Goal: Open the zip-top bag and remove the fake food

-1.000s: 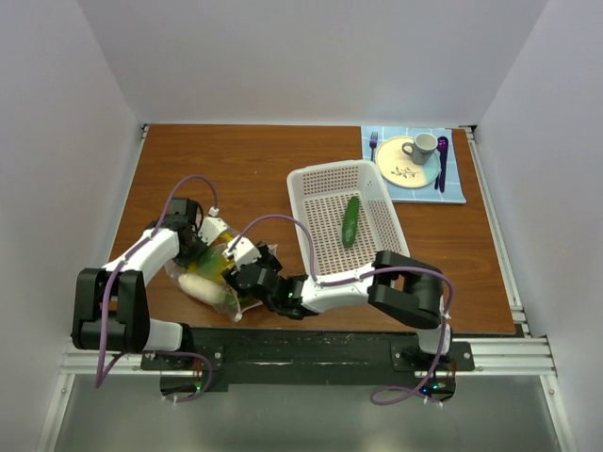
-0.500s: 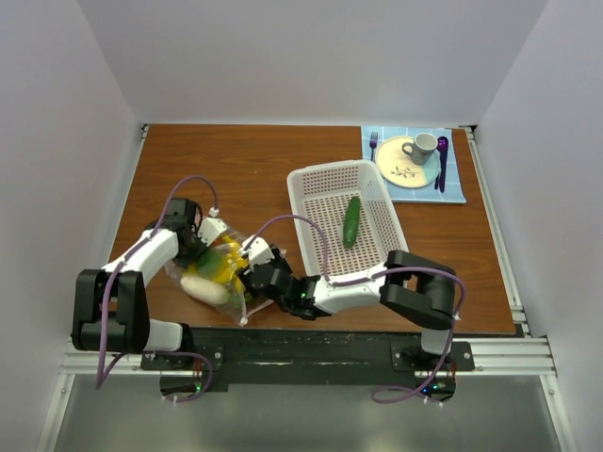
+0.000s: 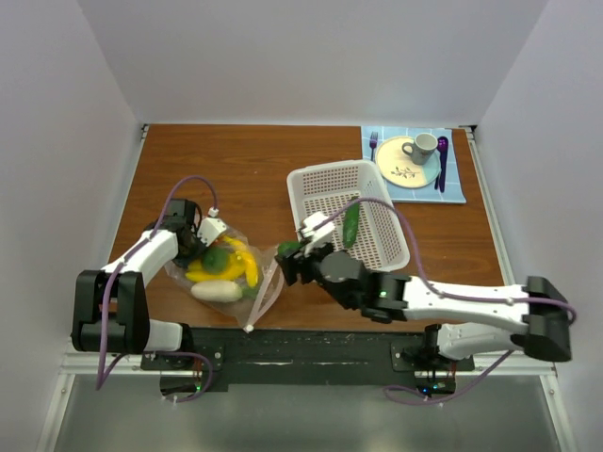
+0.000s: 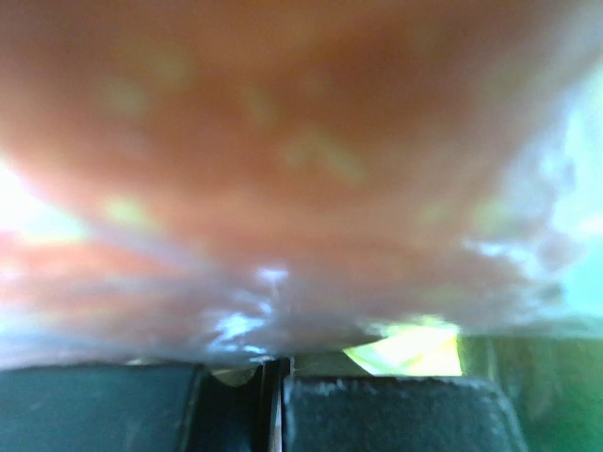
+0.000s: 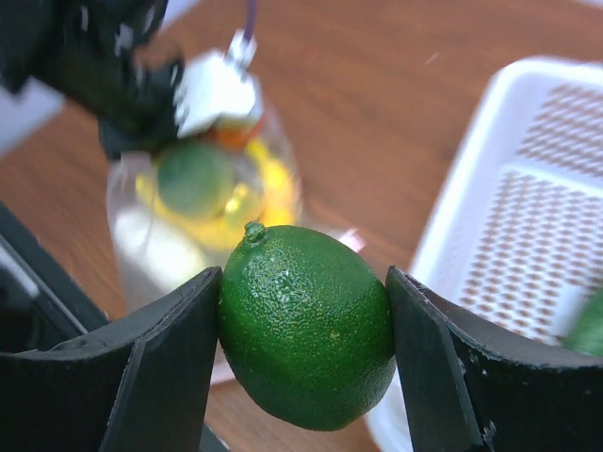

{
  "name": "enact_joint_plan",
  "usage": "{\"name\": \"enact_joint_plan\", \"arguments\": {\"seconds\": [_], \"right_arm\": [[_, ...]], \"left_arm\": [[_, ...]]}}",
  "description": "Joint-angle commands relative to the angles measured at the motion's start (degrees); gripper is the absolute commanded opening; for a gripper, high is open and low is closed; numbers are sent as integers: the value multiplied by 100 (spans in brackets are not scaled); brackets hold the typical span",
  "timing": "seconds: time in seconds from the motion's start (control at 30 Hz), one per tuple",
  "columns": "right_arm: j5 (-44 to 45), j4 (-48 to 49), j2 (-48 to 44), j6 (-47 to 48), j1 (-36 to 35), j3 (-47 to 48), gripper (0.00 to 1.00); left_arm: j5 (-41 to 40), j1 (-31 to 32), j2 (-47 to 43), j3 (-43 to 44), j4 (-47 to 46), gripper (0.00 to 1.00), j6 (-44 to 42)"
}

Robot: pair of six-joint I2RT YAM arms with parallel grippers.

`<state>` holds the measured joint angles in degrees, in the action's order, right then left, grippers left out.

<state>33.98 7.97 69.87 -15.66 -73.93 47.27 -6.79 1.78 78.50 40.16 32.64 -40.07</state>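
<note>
- While overhead barely shows it, the wrist cam's centre has my right pincer (image 5: 303, 363) clamping a lime (image 5: 306, 311).
- Left pincer (image 3: 207, 237) is pinched shut on the zip-top bag (image 3: 261, 285), lower left overhead.

2 limes (image 5: 306, 325) (image 5: 195, 177), 1 cuke (image 3: 350, 222), 1 bag (image 3: 266, 279), 1 basket (image 3: 325, 171), 1 mug (image 3: 421, 148).
</note>
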Motion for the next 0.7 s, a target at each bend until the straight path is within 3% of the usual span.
{"name": "enact_joint_plan", "arguments": {"seconds": [0.0,0.13,0.2,0.23,0.33,0.37,0.47,0.6,0.67], "right_arm": [[943,-541,-754,-182,335,-305,18],[1338,-1234,-765,-455,852,-402,21],[1497,-1603,-589,-744,1046,-324,29],[1507,-1936,-353,-815,1239,-271,52],[1699,-2429,-44,-991,1293,-17,92],[1804,-2562,87,-1096,1302,167,98],[1884,-2599,-94,-888,1093,344,99],[1790,-1573,-412,228,135,161,99],[1508,-1219,-342,571,-278,125,80]], "left_arm": [[151,-64,157,-105,199,0,43],[178,-64,166,-96,251,0,79],[186,-64,157,-88,269,0,79],[186,-64,157,-70,286,0,79],[195,-64,131,-44,321,0,79],[195,-64,131,-26,330,0,79],[186,-64,131,9,348,0,79],[195,-64,166,35,348,0,79],[169,-64,192,53,330,0,79]]}}
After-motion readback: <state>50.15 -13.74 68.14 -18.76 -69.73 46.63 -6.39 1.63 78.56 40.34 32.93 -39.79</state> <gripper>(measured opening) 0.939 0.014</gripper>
